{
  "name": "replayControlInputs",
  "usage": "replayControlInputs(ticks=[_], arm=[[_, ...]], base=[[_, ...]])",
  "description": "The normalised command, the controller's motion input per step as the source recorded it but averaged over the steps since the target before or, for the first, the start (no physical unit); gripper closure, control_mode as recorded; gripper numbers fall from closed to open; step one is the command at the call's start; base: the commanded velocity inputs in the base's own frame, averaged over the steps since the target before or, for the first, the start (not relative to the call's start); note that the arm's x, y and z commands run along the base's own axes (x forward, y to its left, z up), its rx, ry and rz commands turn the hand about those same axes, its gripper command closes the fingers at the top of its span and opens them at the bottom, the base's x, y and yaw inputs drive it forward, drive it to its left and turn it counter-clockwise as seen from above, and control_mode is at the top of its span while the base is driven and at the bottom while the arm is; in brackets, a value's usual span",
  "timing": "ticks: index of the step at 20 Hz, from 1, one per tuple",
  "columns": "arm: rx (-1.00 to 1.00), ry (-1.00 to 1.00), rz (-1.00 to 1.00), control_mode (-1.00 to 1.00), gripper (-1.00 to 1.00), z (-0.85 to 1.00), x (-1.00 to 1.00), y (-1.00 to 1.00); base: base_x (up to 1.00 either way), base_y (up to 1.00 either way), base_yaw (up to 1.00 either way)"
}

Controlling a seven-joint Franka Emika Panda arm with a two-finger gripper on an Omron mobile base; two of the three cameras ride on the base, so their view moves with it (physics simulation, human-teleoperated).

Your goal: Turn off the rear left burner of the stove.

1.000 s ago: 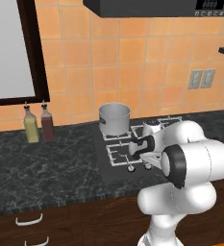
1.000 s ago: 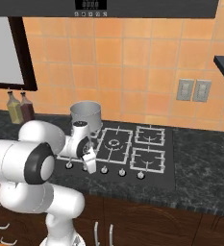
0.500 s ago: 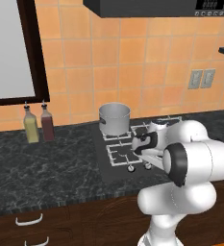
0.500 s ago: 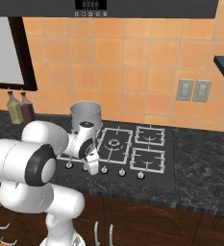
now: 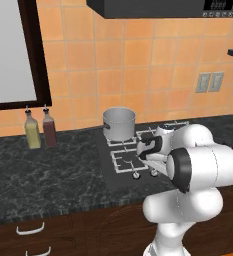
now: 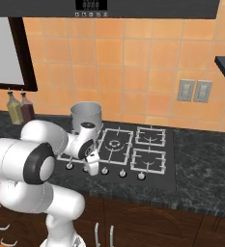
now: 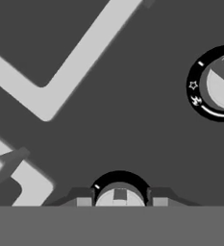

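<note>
The stove (image 6: 168, 166) is a black glass cooktop with pale grates and a front row of silver knobs. A steel pot (image 6: 86, 116) stands on the rear left burner and hides most of its grate. My gripper (image 6: 91, 167) points down at the knob row, left of the ringed middle grate (image 6: 115, 144). In the hand view one knob (image 7: 119, 194) sits between my fingertips (image 7: 83, 200), which stand wide apart close to its sides. A second knob (image 7: 221, 84) lies at the right. In the left base view the hand (image 5: 150, 146) hangs over the knobs (image 5: 136, 175).
Two bottles (image 5: 40, 129) stand on the dark speckled counter (image 5: 48, 175) left of the stove. A range hood (image 6: 133, 7) hangs above. Wall outlets (image 6: 194, 90) are on the tiled wall to the right. Pale grate bars (image 7: 60, 81) cross the hand view.
The hand has shifted only slightly over the knob row. The pot and the stove stay as they were.
</note>
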Motion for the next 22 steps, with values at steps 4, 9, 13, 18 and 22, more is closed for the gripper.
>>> replayControlInputs(ticks=[4,9,13,18,22], arm=[[0.02,0.01,-0.66,-1.00,1.00,-0.27,0.01,0.04],[0.13,0.00,-0.55,-1.00,1.00,-0.22,0.00,0.00],[0.17,0.00,-0.55,-1.00,1.00,-0.07,0.00,0.00],[0.16,0.00,-0.60,-1.00,1.00,0.00,0.00,0.04],[0.16,0.00,-0.61,-1.00,1.00,0.00,0.00,0.08]], base=[[0.00,0.00,0.00],[0.00,0.00,0.00],[0.00,0.00,0.00],[0.00,0.00,0.00],[0.00,0.00,0.00]])
